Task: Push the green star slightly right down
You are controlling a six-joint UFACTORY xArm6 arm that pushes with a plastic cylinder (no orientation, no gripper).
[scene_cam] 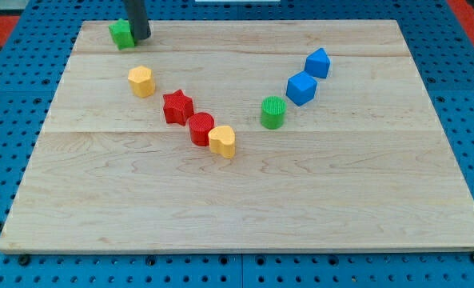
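The green star (121,34) lies at the board's top left corner, partly hidden by my rod. My tip (141,37) stands right against the star's right side, touching or nearly touching it. The rod rises out of the view's top.
The wooden board (244,208) lies on a blue pegboard. A yellow block (141,81), a red star (177,106), a red cylinder (201,129) and a yellow block (222,141) form a diagonal line. A green cylinder (273,112) and two blue blocks (300,88) (317,62) lie at right.
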